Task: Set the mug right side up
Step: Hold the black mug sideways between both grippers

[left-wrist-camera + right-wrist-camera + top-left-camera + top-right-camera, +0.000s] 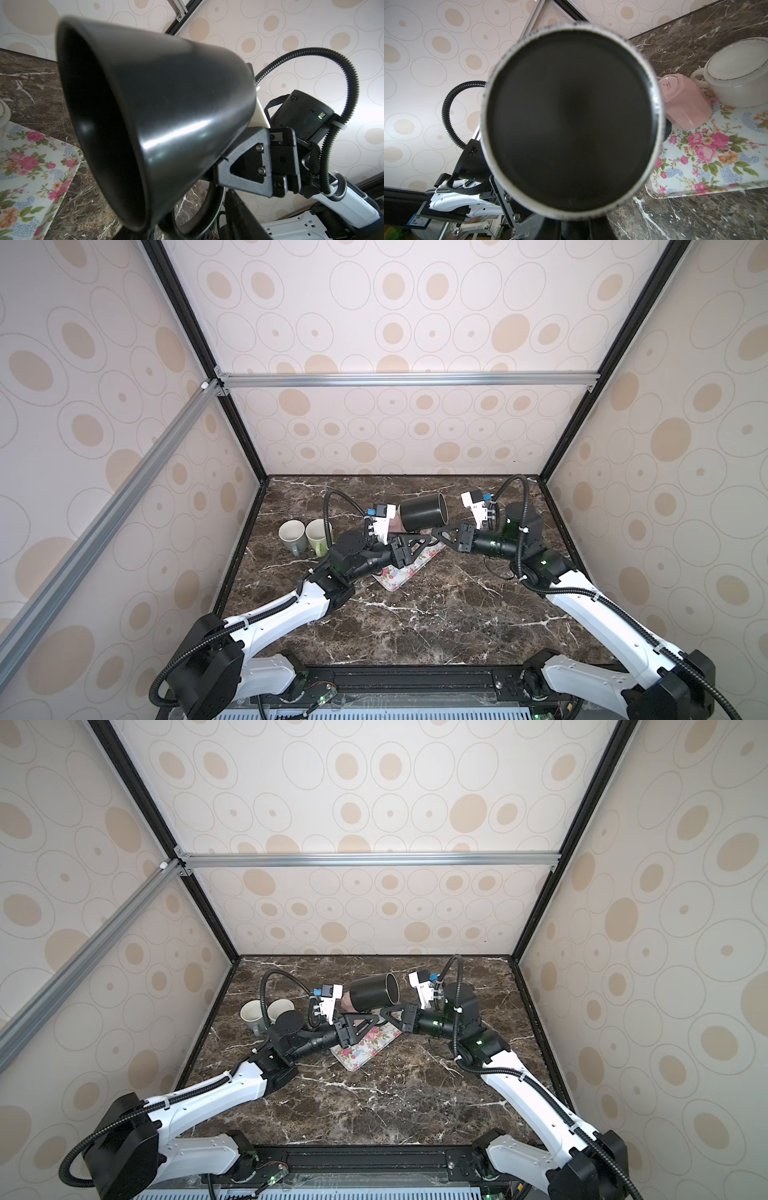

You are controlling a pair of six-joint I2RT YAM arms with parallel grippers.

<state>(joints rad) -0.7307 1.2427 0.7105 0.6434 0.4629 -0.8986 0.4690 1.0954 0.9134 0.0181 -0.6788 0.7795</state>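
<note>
Black mug (422,512), held in the air above the floral tray (365,1050) at the far centre, lying on its side with mouth to the left and base to the right. Left gripper (423,541) reaches under the mug; whether it grips cannot be told. Right gripper (436,534) is clamped on the mug from below, apparently at the handle. Judged about halfway: a further quarter turn to mouth-up and the setting down remain.
</note>
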